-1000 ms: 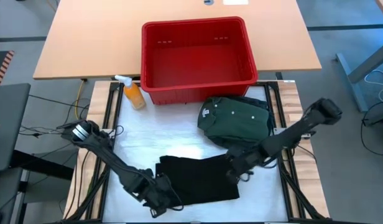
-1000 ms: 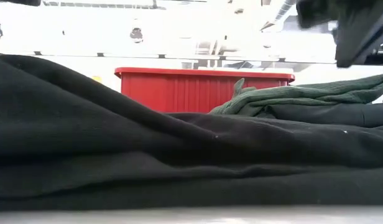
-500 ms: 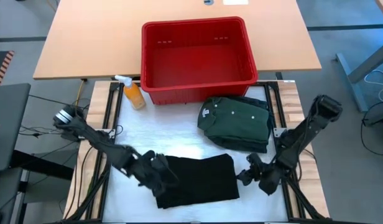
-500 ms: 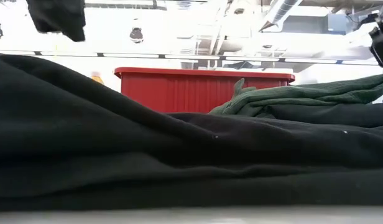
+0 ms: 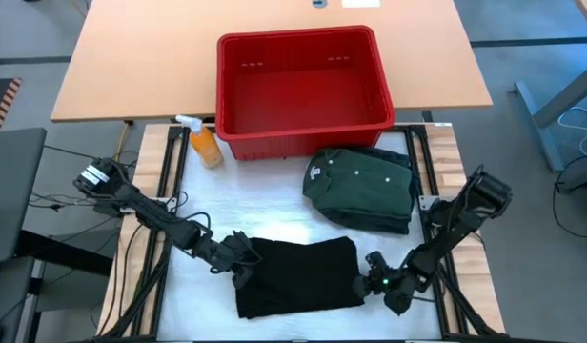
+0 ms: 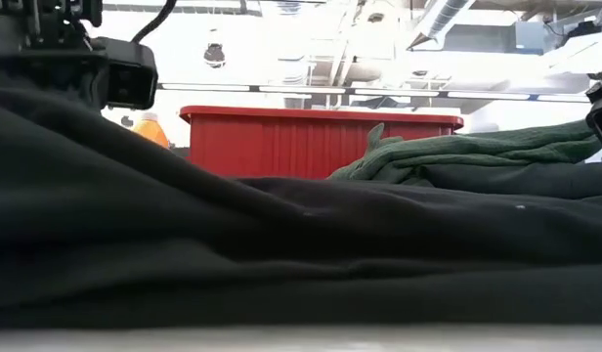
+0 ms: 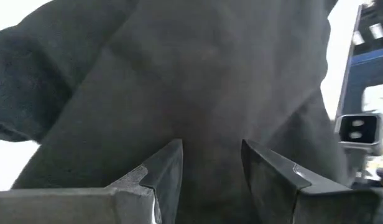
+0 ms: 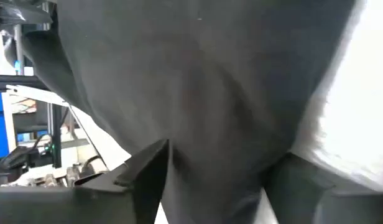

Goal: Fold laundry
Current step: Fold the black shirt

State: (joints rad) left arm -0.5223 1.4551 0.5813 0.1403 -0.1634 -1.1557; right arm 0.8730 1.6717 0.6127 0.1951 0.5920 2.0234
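Black cloth, a folded garment (image 5: 298,276), lies flat at the lower centre of the high view on the white table cover (image 5: 246,205). The left gripper (image 5: 244,269) sits at the garment's left edge, its fingers (image 7: 168,168) parted with the black fabric between them. The right gripper (image 5: 372,279) sits at the garment's right edge, jaws spread wide around the cloth. Right of centre lies a folded green buttoned shirt (image 5: 362,183) with a white neck label (image 5: 315,173), resting on another dark garment. A red plastic basket (image 5: 303,90) stands at upper centre, with an orange spray bottle (image 5: 202,141) just to its left.
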